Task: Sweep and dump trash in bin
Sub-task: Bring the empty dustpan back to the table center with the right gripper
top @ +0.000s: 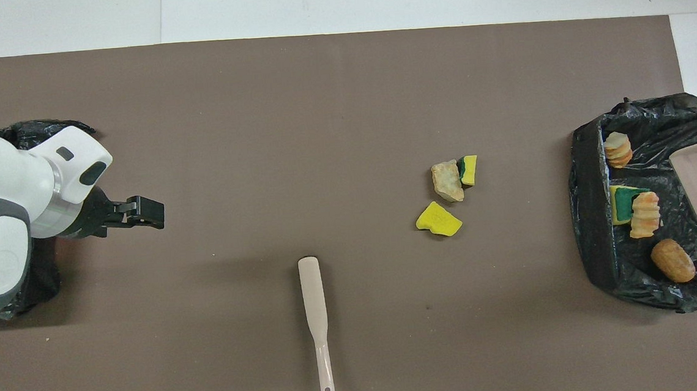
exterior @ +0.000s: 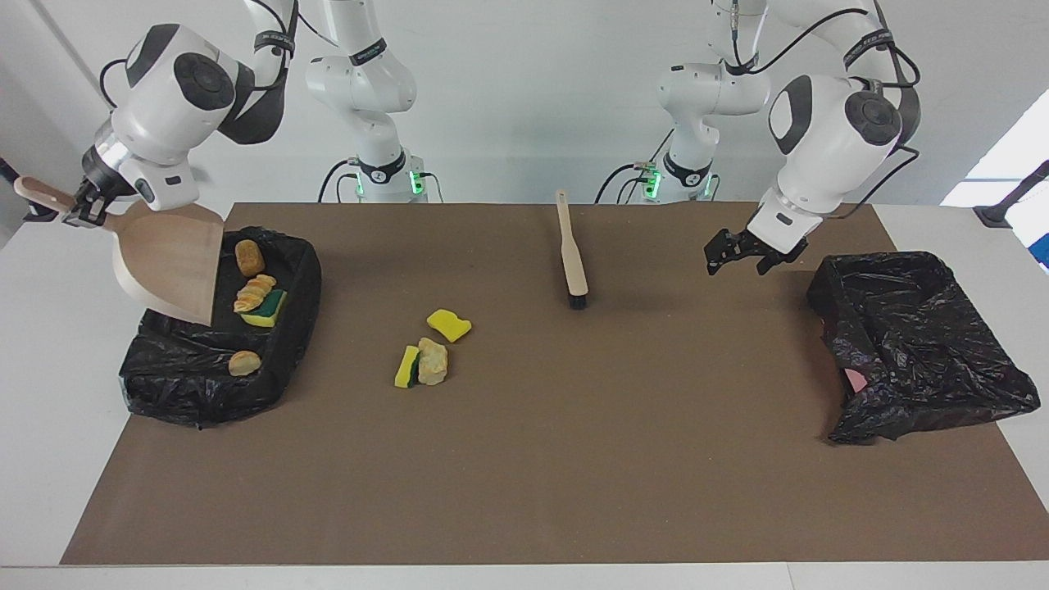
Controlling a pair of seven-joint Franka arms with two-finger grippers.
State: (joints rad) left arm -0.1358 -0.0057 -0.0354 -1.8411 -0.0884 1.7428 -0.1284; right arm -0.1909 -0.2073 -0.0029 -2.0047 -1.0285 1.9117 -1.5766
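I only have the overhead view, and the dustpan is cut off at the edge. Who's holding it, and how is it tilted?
Observer: The right gripper is shut on its handle. The dustpan hangs steeply tipped, mouth down, over the bin.
Operator: Is the left gripper touching the mat?
Observer: No. The left gripper is open and up in the air over the mat, between the brush and the other black bag.
Operator: Which end of the brush has bristles?
Observer: The black bristles sit under the end farther from the robots.
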